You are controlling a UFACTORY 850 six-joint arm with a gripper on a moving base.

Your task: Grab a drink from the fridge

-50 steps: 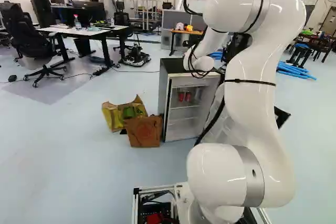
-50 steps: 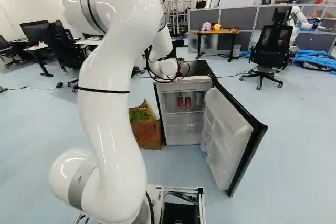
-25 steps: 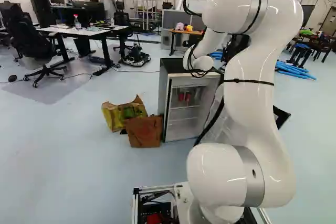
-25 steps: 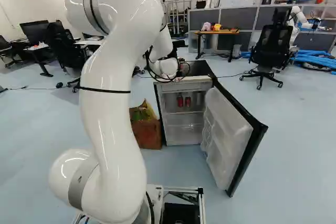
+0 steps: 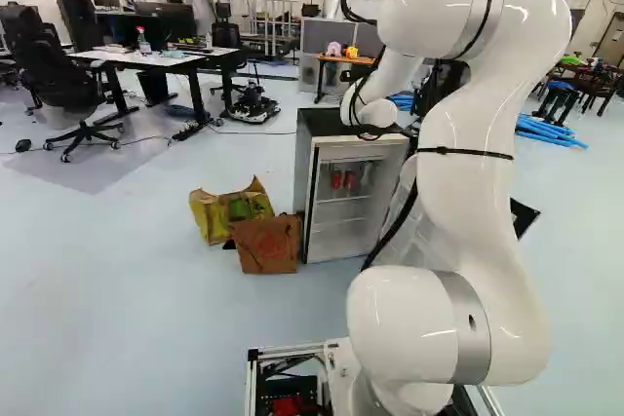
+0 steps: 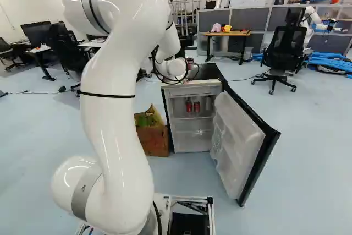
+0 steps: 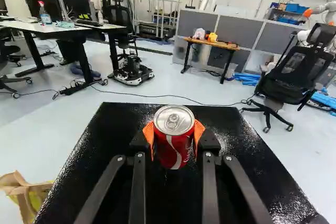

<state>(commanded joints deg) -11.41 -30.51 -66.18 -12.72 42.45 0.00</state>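
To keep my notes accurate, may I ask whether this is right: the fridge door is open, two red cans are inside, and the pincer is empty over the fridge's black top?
Not quite: the pincer over the fridge's black top isn't empty; the wrist view shows a red can gripped between its orange pads. The fridge door is open, with two red cans inside.

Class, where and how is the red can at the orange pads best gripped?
Probably around its cylindrical side, below the rim, coming in level from the base's side. The red can stands upright, lid up, its straight wall offering opposite faces, where the orange pads press.
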